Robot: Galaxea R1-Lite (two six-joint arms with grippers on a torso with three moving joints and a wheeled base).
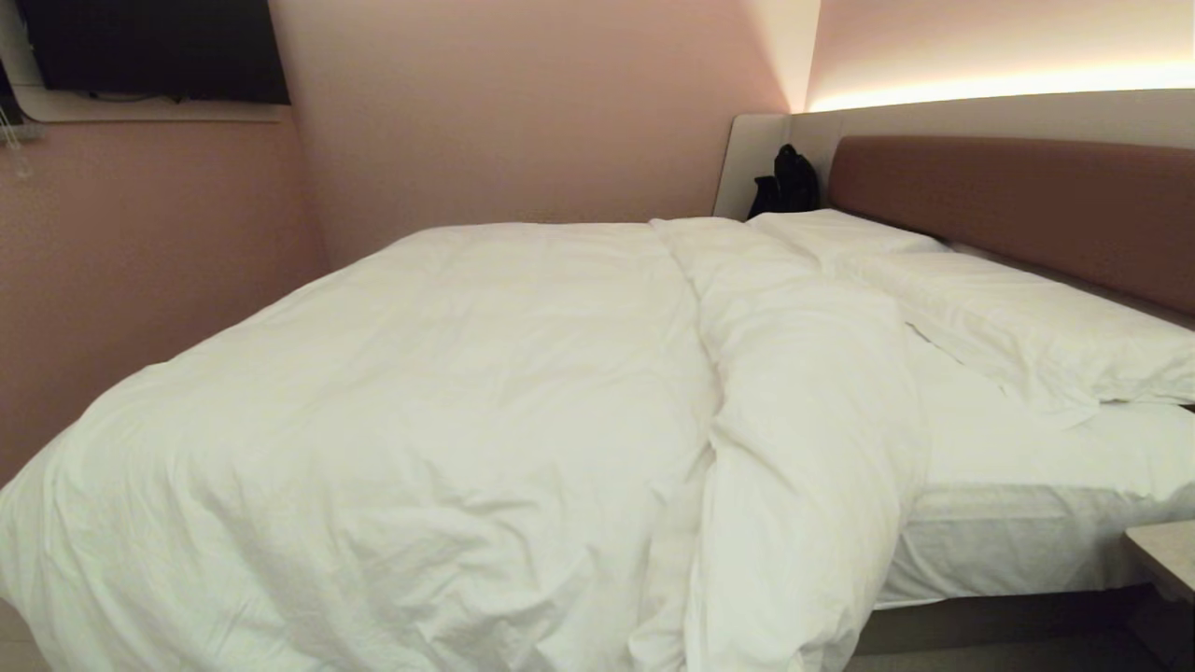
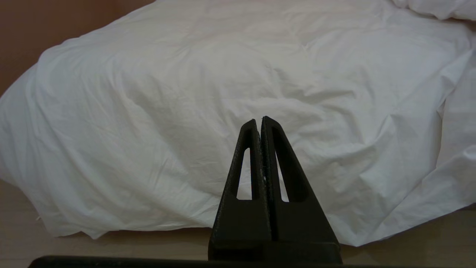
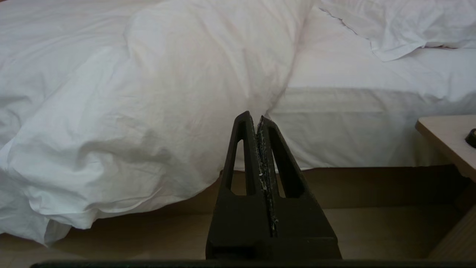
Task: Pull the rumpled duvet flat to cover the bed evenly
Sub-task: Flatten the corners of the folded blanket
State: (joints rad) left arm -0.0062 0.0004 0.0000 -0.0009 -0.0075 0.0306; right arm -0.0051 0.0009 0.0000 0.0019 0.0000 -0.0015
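Observation:
The puffy white duvet lies rumpled over the left and middle of the bed, hanging down its near side, with a thick fold bunched up beside the pillows. Bare white sheet shows on the right part of the mattress. Neither arm shows in the head view. My left gripper is shut and empty, held off the duvet where it drapes down to the floor. My right gripper is shut and empty too, apart from the duvet's hanging fold and the mattress side.
Two white pillows lie against the reddish-brown headboard. A black bag sits in the far corner. A pale bedside table stands at the right, with a small dark object on it. A dark screen hangs on the pink wall.

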